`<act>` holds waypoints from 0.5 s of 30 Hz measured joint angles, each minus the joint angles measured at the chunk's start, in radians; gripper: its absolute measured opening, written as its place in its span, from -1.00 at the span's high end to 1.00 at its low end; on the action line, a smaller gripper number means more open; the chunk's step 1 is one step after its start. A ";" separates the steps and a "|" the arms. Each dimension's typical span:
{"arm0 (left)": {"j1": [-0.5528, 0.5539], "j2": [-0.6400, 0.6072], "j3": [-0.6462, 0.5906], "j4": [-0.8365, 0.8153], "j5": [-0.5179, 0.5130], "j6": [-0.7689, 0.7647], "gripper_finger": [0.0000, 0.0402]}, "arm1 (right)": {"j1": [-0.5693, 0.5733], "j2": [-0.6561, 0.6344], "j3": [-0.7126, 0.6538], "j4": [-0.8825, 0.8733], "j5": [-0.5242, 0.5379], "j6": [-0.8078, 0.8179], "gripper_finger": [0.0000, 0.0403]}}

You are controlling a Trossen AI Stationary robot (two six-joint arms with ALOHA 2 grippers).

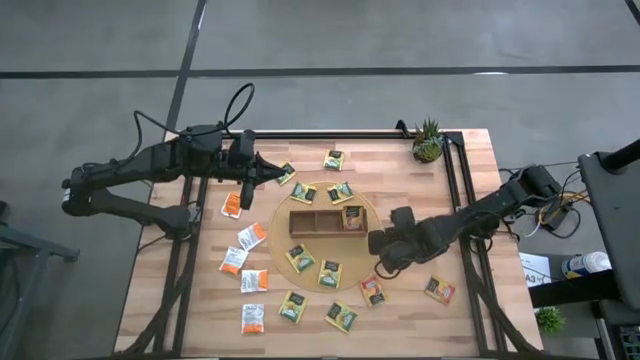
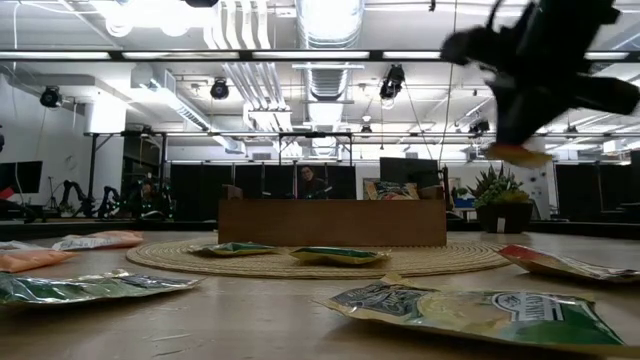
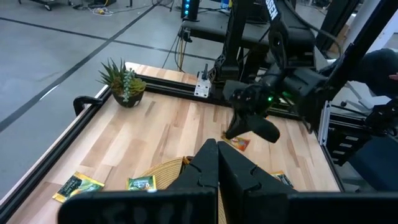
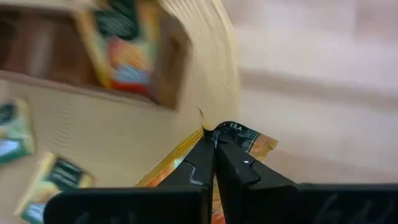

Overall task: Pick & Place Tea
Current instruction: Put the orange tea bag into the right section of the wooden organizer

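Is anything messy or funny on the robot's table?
Yes. Tea sachets lie scattered flat around the wooden tray, which holds only one. The right gripper is shut on an orange sachet.

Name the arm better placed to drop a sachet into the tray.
Right: the right gripper is shut on an orange sachet beside the wooden tray; the left gripper holds nothing.

The word "TEA" reads in pale letters on the dark label of the orange sachet pinched at the right fingers. Nothing else is legible.
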 joint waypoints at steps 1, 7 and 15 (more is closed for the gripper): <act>0.000 0.000 0.000 0.000 0.000 0.001 0.99 | -0.005 0.000 0.017 -0.001 0.029 -0.046 0.96; 0.000 0.000 0.000 0.002 0.000 0.021 0.99 | -0.065 0.022 0.107 0.003 0.088 -0.311 0.96; 0.000 0.000 0.000 0.012 0.000 0.055 0.99 | -0.146 0.117 0.221 0.031 0.128 -0.659 0.96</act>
